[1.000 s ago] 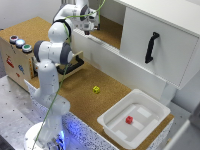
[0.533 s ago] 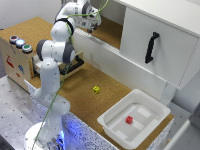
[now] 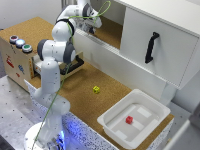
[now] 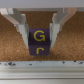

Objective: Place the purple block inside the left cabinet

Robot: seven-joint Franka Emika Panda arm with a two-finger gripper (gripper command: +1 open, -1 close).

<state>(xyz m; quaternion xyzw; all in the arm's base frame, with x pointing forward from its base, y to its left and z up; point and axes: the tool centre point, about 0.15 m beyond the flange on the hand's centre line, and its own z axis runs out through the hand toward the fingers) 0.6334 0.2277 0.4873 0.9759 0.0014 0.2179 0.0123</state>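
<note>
The purple block [image 4: 39,42], marked with yellow letters, is held above the brown cork floor [image 4: 71,47] of the left cabinet [image 3: 113,31]. In the wrist view my gripper [image 4: 40,36] straddles it. The fingers press against both sides of the block, so the gripper is closed on it. In the exterior view my gripper [image 3: 93,27] reaches into the white-walled compartment, and the arm hides the block there.
The white door [image 3: 165,30] with its black handle [image 3: 151,47] closes the section at the exterior view's right. A yellow block [image 3: 96,89] lies on the cork table. A white bin [image 3: 118,113] holds a red block [image 3: 129,120]. A tan box with buttons [image 3: 15,57] stands at the left.
</note>
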